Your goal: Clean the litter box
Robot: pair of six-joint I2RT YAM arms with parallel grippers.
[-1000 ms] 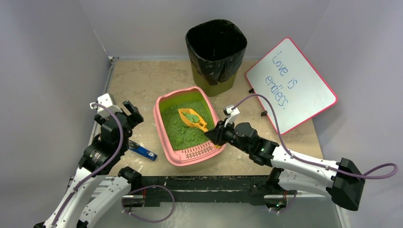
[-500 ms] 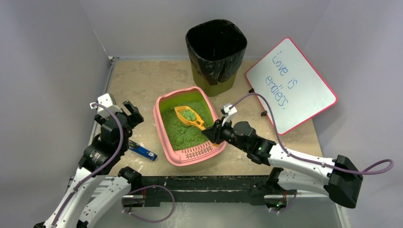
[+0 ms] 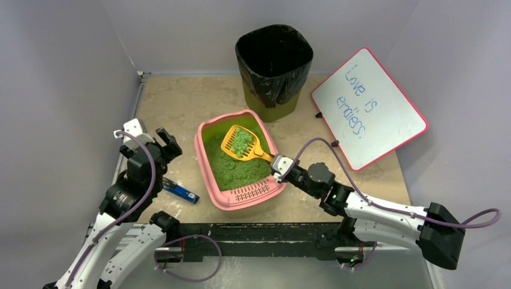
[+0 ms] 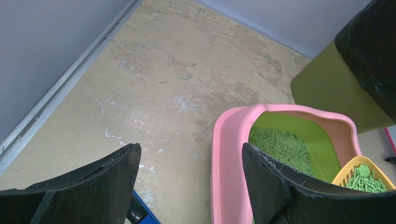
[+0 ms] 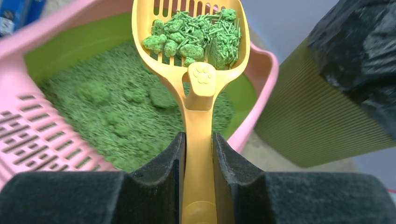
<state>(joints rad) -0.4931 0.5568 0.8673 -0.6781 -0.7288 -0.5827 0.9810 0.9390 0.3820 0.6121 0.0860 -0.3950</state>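
- Right pincer (image 5: 198,140) clamps your loaded scoop (image 5: 200,107) above the litter box (image 3: 202,159); bin (image 3: 274,60) at twelve o'clock awaits it.
- Left pincer (image 4: 187,182) gapes empty; more clumps (image 5: 161,96) lie below.

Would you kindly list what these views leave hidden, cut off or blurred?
- Bin contents: top view, too dark inside the black bag.
- Blue object: top view, too small to identify; left wrist view, cut off at the bottom edge.
- Litter in the litter box: right wrist view, blurred.

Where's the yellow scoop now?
In the top view, the scoop hovers over the far end of the litter box, handle held by the right gripper.
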